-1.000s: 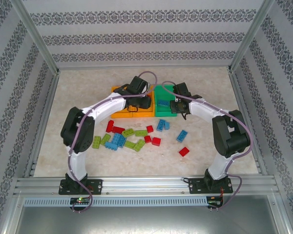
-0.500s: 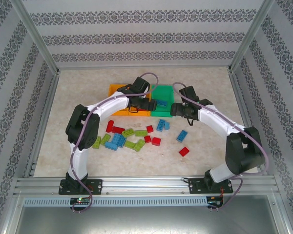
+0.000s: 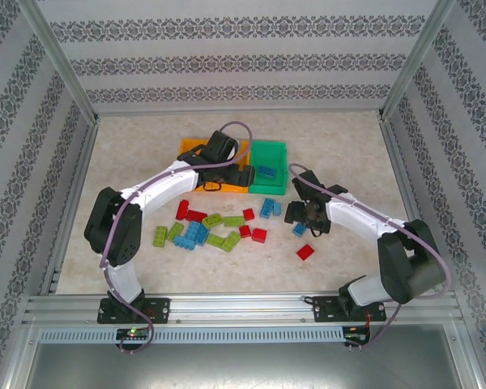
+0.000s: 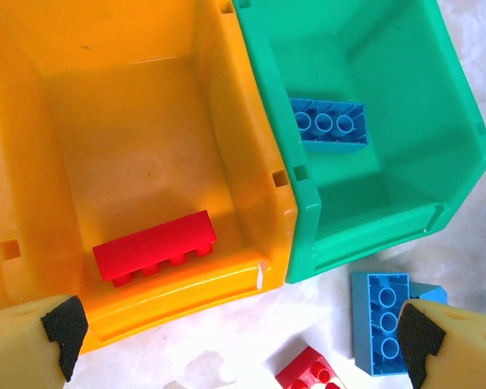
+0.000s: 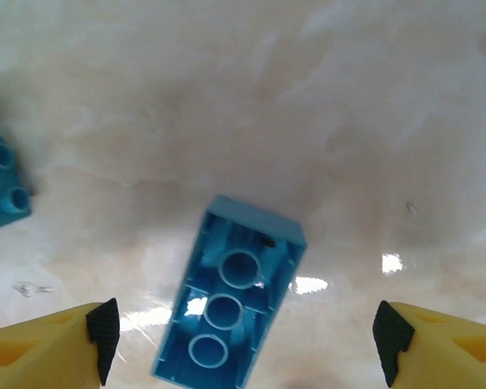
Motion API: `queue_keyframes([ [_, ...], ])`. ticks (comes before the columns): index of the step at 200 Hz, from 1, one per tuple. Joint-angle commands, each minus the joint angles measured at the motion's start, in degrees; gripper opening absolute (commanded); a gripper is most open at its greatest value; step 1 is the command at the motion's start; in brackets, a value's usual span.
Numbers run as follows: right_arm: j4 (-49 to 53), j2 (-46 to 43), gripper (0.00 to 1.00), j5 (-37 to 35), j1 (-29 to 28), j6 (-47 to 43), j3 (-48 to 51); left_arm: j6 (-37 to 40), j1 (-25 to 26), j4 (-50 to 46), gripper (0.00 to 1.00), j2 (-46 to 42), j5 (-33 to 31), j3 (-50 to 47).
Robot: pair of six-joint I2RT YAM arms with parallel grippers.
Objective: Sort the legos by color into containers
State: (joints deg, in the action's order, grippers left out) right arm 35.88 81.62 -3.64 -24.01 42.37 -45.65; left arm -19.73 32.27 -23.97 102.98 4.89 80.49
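The right fingers (image 5: pixel 104 336) hang released and empty over a blue lego (image 5: pixel 231 304) that lies hollow side up on the counter (image 5: pixel 348 121), between the two tips but slightly askew: a pick is in hand. The left fingers (image 4: pixel 61 324) are also released and empty. Just ahead of them is the orange container (image 4: pixel 186 292) holding a red lego (image 4: pixel 154 247), and ahead to their right the green container (image 4: pixel 405 121) holding a second blue lego (image 4: pixel 328 126). Next, I judge, the right fingers must twist slightly, drop, close and carry to green.
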Motion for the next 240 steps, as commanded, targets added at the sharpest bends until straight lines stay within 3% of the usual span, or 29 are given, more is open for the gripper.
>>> queue_keyframes([
  [1,0.03,-0.61,0.83,0.81,-0.34,3.47,0.76,1.55,0.51,1.51,1.00,-2.03,-3.49,-1.58],
  [29,0.06,2.80,0.80,0.70,-0.71,3.13,-0.55,1.72,0.51,1.09,0.99,-2.58,-5.57,-2.72],
  [53,-0.58,4.79,0.70,0.06,-0.71,2.37,-0.93,1.73,0.51,2.14,1.00,-3.86,-7.07,-4.81],
  [83,-1.75,6.14,0.54,0.14,-0.69,1.71,-0.89,2.41,0.44,3.00,0.99,-5.64,-10.43,-7.36],
  [104,-1.79,4.88,0.34,-1.61,-0.99,0.99,-1.43,2.76,0.42,3.49,0.99,-6.53,-12.16,-8.71],
  [118,-1.69,2.70,0.27,-3.12,-1.42,-0.27,-2.43,2.76,0.44,3.49,0.99,-6.89,-13.35,-9.23],
  [163,-5.99,-1.47,0.25,-3.70,-2.75,-7.21,-10.68,0.51,0.09,2.35,0.99,-6.58,-17.32,-9.60],
  [240,-5.78,21.14,0.26,-4.23,-3.42,-16.77,-36.01,-1.94,-0.27,1.65,0.99,-6.89,-14.73,-11.75],
])
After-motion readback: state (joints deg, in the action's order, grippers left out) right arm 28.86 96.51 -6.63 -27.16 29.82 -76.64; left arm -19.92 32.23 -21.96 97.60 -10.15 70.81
